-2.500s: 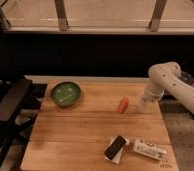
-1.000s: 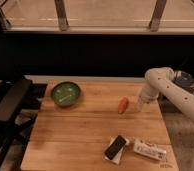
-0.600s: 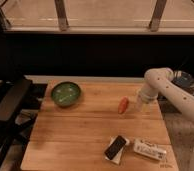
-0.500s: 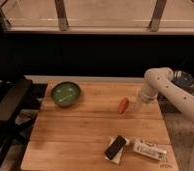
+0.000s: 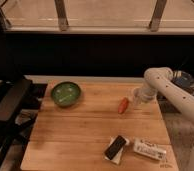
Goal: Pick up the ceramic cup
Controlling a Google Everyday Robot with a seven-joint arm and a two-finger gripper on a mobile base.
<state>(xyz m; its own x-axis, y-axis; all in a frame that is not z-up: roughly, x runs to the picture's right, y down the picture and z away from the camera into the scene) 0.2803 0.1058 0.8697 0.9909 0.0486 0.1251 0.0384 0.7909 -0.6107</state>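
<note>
The ceramic cup (image 5: 136, 96), seemingly upright with its axis vertical, stands right of centre in the frame near the wooden table's (image 5: 80, 135) right edge, with the gripper (image 5: 140, 98) right at it, its hold impossible to tell, an orange object (image 5: 123, 105) just left, and open board stretching leftward to the green bowl (image 5: 66, 93).

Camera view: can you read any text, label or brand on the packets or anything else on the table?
Flat white rectangular packet, front right: dark print, too blurred to read.
Dark flat packet beside it: nothing readable.
Small pale ceramic cup, with the gripper at it near the right edge: no marking visible.
Round green bowl: no text.
</note>
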